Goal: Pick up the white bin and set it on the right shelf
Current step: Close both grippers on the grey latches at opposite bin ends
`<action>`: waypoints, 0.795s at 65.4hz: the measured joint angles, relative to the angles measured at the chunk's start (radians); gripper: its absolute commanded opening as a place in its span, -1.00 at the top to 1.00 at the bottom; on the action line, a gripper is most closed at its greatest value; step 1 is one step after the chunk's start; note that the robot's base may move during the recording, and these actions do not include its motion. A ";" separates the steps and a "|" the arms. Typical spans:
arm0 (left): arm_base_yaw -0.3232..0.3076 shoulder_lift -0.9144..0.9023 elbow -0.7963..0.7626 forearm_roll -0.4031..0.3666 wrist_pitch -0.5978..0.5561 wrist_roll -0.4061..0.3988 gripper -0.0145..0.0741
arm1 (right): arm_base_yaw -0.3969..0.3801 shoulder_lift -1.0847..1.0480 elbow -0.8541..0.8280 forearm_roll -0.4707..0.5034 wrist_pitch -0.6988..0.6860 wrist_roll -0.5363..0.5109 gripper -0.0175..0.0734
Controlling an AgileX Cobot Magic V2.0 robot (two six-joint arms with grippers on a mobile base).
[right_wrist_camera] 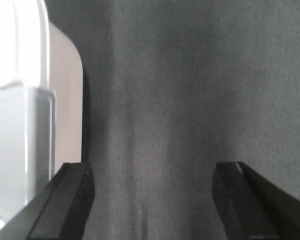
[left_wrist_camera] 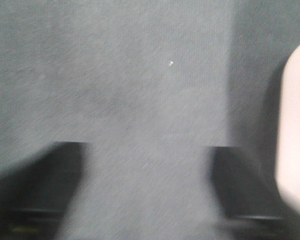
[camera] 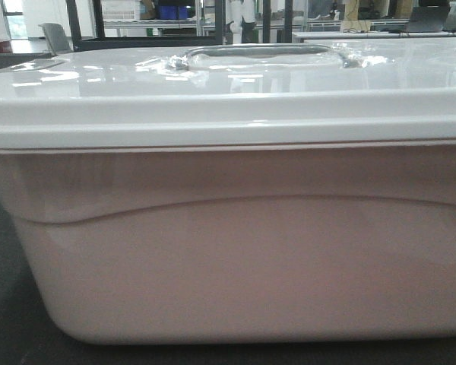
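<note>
Left claw: the left gripper (left_wrist_camera: 146, 150) has its two dark fingers (left_wrist_camera: 65, 170) spread wide, with nothing between them but bare surface. The left wrist view is blurred.
Under the left claw: a dark grey, cloth-like table surface (left_wrist_camera: 140, 75).
Bin seen from the left claw: a rounded corner of the large pinkish-white translucent plastic tub, the white bin (left_wrist_camera: 296, 125), shows at the right edge, outside the right-hand finger. Whether they touch cannot be told.
Bin, front view: the white bin (camera: 243, 251) stands upright on the dark surface (camera: 1, 312), very near the camera. It fills almost the whole width.
Bin side: a pinkish wall with a curved ridge across it and rounded bottom corners.
Bin top: a glossy white lid (camera: 213, 99) is seated on the rim, with a recessed handle (camera: 258, 55) in its middle.
Far left behind the bin: a grey chair (camera: 55, 36).
Far centre behind the bin: blue plastic crates (camera: 171, 11) sit on a rack.
Bin seen from the right claw: the lid edge (right_wrist_camera: 20, 150) and pinkish wall (right_wrist_camera: 65, 100) stand at the left of the right wrist view. They are just outside the left-hand finger, and contact cannot be told.
Right claw: the right gripper (right_wrist_camera: 152, 167) is spread wide and grips nothing.
Under the right claw: the same dark grey surface (right_wrist_camera: 190, 75).
</note>
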 measured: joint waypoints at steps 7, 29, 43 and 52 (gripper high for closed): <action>0.000 0.002 -0.016 -0.052 -0.002 0.000 -0.49 | -0.016 0.002 -0.015 0.028 -0.002 0.002 -0.72; 0.000 0.005 -0.151 -0.262 0.005 0.082 -0.36 | -0.155 0.022 -0.101 0.299 -0.001 -0.152 -0.72; 0.085 0.096 -0.190 -0.525 0.096 0.272 -0.35 | -0.362 0.147 -0.106 0.713 0.051 -0.418 -0.72; 0.173 0.150 -0.190 -0.687 0.161 0.398 -0.35 | -0.430 0.199 -0.106 0.799 0.038 -0.494 -0.72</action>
